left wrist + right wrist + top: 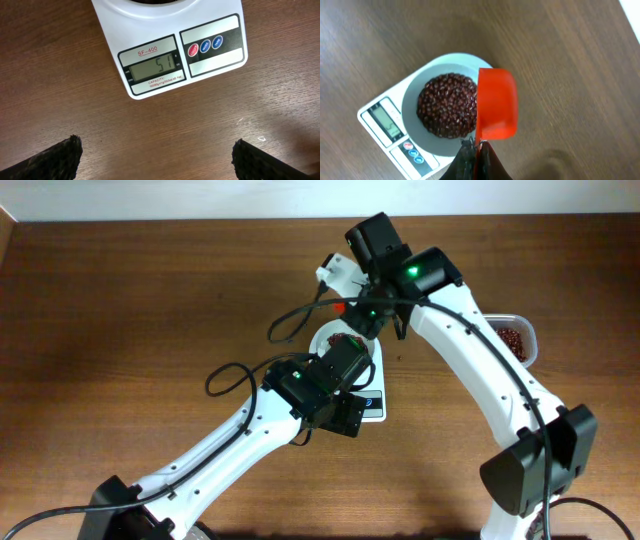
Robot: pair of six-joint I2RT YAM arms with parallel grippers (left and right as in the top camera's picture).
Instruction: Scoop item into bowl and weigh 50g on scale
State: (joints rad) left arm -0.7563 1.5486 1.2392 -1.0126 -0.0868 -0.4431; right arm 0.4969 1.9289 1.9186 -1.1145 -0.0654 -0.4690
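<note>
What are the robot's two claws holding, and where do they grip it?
Right gripper pinches the red scoop by its handle end; left gripper holds nothing.

On wooden table (130, 310): scale (170, 47), tub (534, 343)

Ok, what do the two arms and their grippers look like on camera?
Left arm and right arm: white shells, black joint housings, each with a green light and a looping black cable. Left gripper fingers are black and rough-textured; right gripper is dark too.
</note>
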